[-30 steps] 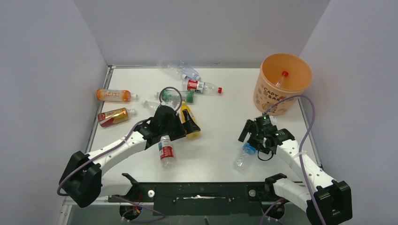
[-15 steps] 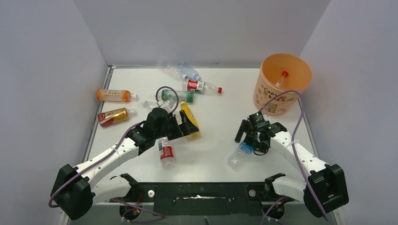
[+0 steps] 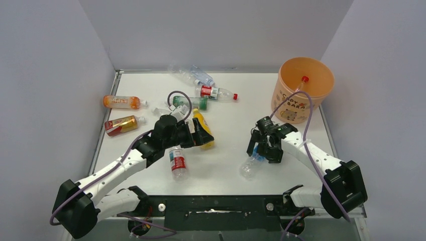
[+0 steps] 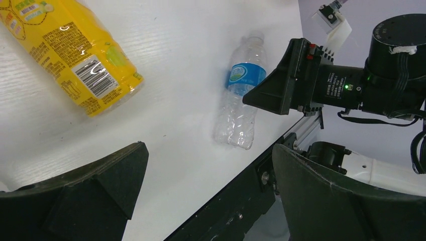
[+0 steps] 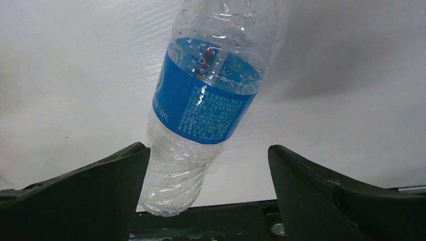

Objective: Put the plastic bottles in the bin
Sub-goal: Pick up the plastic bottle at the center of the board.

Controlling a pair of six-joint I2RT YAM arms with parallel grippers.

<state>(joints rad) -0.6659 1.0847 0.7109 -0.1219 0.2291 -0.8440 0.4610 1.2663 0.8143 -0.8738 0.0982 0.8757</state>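
Over the blue-labelled bottle (image 5: 206, 95) hangs the right tool (image 5: 207, 150), jaws wide apart; the left tool (image 4: 209, 148) gapes empty.

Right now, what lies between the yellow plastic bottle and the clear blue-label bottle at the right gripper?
Nothing: only bare white table separates the yellow plastic bottle from the clear blue-label bottle, as the left wrist view shows.
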